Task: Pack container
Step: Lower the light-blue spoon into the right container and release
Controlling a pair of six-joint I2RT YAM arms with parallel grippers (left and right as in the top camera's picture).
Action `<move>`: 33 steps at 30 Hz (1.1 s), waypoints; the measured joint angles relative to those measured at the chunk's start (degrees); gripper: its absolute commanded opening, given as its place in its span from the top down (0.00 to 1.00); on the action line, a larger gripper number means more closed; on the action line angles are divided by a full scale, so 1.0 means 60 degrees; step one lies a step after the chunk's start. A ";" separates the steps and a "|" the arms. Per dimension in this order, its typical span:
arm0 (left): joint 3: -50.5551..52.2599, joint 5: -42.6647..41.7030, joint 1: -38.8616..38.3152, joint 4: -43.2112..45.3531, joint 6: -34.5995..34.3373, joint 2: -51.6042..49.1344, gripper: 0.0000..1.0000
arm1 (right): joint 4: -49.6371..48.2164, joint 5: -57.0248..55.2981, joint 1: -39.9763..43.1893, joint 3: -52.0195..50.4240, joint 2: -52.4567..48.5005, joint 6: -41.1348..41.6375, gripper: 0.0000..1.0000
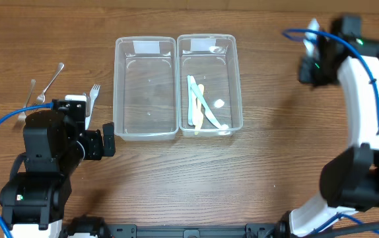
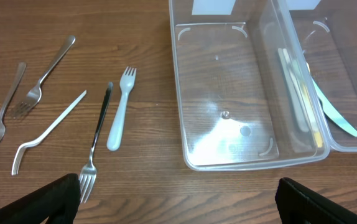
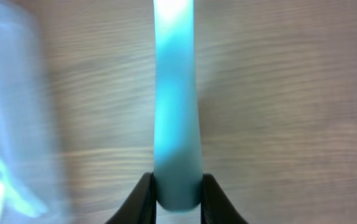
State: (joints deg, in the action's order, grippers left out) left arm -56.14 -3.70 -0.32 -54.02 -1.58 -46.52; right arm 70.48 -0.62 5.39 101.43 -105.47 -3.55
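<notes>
Two clear plastic containers stand side by side at the table's middle back. The left container is empty and also shows in the left wrist view. The right container holds several pale plastic utensils. My right gripper is raised at the far right, shut on the handle of a light blue plastic utensil between its fingers. My left gripper is open and empty, raised over the table just left of the empty container.
Left of the containers, loose cutlery lies on the wood: a white plastic fork, a dark-handled metal fork, a bent white plastic piece and two metal forks.
</notes>
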 measured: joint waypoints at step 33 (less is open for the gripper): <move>-0.0867 0.0069 0.0000 -0.1045 0.0007 -0.0058 0.00 | 0.2685 -0.0310 -0.5202 0.5402 -0.3118 0.2568 0.00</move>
State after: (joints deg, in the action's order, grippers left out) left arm -61.34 -3.29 -0.32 -60.29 -1.54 -46.87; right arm 86.59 -2.48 -25.82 133.84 -124.18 11.86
